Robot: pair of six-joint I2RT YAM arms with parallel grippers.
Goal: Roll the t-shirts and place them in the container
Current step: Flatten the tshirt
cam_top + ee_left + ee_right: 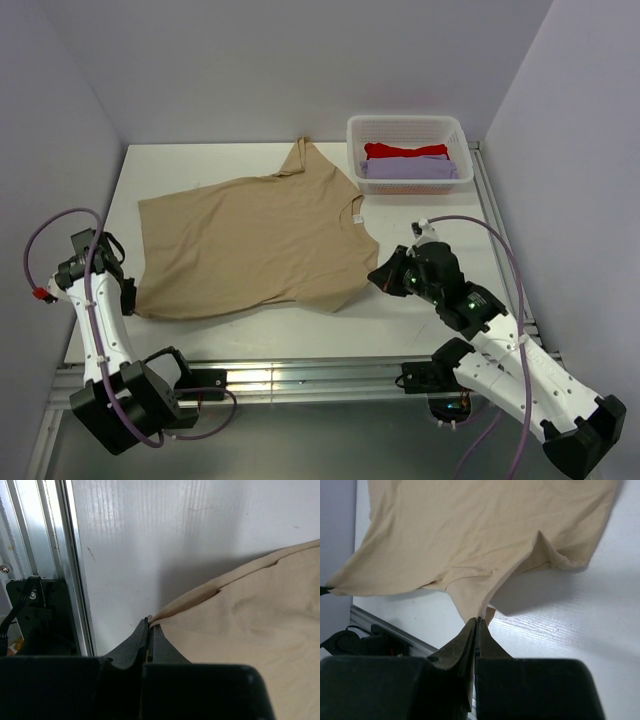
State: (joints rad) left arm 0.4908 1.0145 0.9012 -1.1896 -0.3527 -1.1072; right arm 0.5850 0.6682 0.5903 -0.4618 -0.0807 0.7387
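Observation:
A tan-beige t-shirt (250,240) lies spread flat across the white table, its neck with a small white label (357,216) pointing right. At the shirt's near-left corner, my left gripper (128,295) is shut on the edge of the fabric; in the left wrist view the fingertips (150,621) pinch the tan cloth (250,630). My right gripper (376,277) is shut on the near-right corner of the same shirt. In the right wrist view the gripper (479,620) holds a tongue of the shirt (470,530) raised slightly above the table. A red t-shirt (405,150) and a lavender one (410,168) lie in the basket.
The white lattice basket (352,128) stands at the back right corner of the table. An aluminium rail (300,378) runs along the near edge, and another runs down the right side (497,240). Grey walls close in left, right and behind.

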